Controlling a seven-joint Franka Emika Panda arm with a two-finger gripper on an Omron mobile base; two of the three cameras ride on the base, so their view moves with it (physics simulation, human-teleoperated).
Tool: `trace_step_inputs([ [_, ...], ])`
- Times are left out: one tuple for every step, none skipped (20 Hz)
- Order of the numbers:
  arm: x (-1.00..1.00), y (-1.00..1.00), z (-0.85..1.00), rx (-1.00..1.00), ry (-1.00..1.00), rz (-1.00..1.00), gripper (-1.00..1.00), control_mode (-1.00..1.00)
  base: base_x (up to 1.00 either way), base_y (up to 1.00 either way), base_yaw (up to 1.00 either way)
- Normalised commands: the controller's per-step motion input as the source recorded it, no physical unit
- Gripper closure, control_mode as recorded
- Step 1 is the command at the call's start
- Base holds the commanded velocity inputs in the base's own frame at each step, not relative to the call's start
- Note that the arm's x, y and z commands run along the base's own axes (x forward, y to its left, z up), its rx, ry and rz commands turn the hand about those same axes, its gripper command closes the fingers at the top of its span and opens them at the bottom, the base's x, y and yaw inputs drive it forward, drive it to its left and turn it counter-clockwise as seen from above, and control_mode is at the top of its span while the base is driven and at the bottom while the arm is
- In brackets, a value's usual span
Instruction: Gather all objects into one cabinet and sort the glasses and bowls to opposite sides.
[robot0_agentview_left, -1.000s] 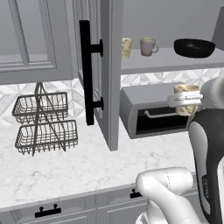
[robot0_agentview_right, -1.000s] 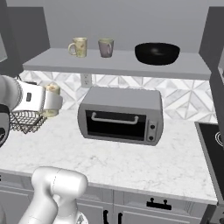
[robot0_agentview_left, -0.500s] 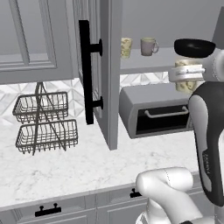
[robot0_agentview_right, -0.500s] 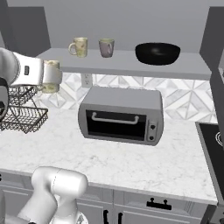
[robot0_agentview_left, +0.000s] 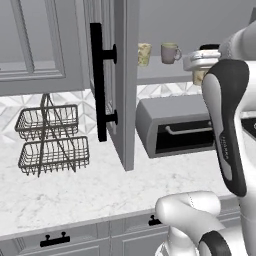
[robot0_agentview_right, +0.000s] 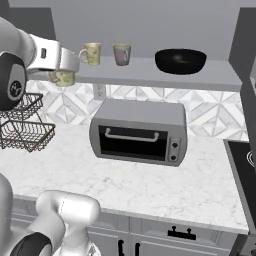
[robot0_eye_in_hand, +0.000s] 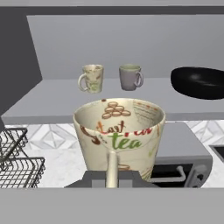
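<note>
My gripper (robot0_eye_in_hand: 112, 176) is shut on the handle of a cream floral cup (robot0_eye_in_hand: 118, 135), which hangs upright in the air in front of the open cabinet's grey shelf (robot0_eye_in_hand: 48, 107), just below its edge. From the sides the held cup (robot0_agentview_right: 62, 78) (robot0_agentview_left: 199, 76) hangs under the hand (robot0_agentview_right: 66, 61). A second cream floral cup (robot0_eye_in_hand: 91, 78) (robot0_agentview_right: 91, 53) and a taupe cup (robot0_eye_in_hand: 130, 77) (robot0_agentview_right: 121, 54) stand side by side on the shelf's left part. The wide black bowl (robot0_eye_in_hand: 199, 82) (robot0_agentview_right: 180, 60) rests at its right.
The cabinet door (robot0_agentview_left: 114, 75) with its black bar handle (robot0_agentview_left: 98, 85) stands open to the left. A toaster oven (robot0_agentview_right: 137, 132) sits on the marble counter under the shelf. A two-tier wire basket (robot0_agentview_right: 24, 125) stands at the left, and a stove (robot0_agentview_right: 245, 160) at the right.
The arm has lifted the held cream cup from beside the toaster oven's top up to about shelf height. The cups and bowl on the shelf have not moved.
</note>
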Motion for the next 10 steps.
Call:
trace_step_inputs([
  [0.44, 0.00, -0.11, 0.00, -0.07, 0.00, 1.00, -1.00, 0.00, 0.00, 0.00],
  [0.49, 0.04, -0.09, 0.00, -0.09, 0.00, 1.00, -1.00, 0.00, 0.00, 0.00],
  [0.49, 0.02, -0.06, 0.00, -0.11, 0.00, 1.00, -1.00, 0.00, 0.00, 0.00],
  [0.49, 0.01, -0.07, 0.00, -0.12, 0.00, 1.00, -1.00, 0.00, 0.00, 0.00],
  [0.46, 0.03, -0.16, 0.00, -0.14, 0.00, 1.00, -1.00, 0.00, 0.00, 0.00],
  [0.53, 0.05, -0.28, 0.00, -0.12, 0.00, 1.00, -1.00, 0.00, 0.00, 0.00],
  [0.53, 0.05, -0.35, 0.00, -0.10, 0.00, 1.00, -1.00, 0.00, 0.00, 0.00],
  [0.58, 0.07, -0.37, 0.00, -0.08, 0.00, 1.00, -1.00, 0.00, 0.00, 0.00],
  [0.59, 0.07, -0.36, 0.00, -0.08, 0.00, 1.00, -1.00, 0.00, 0.00, 0.00],
  [0.61, 0.03, -0.31, 0.00, -0.07, 0.00, 1.00, -1.00, 0.00, 0.00, 0.00],
])
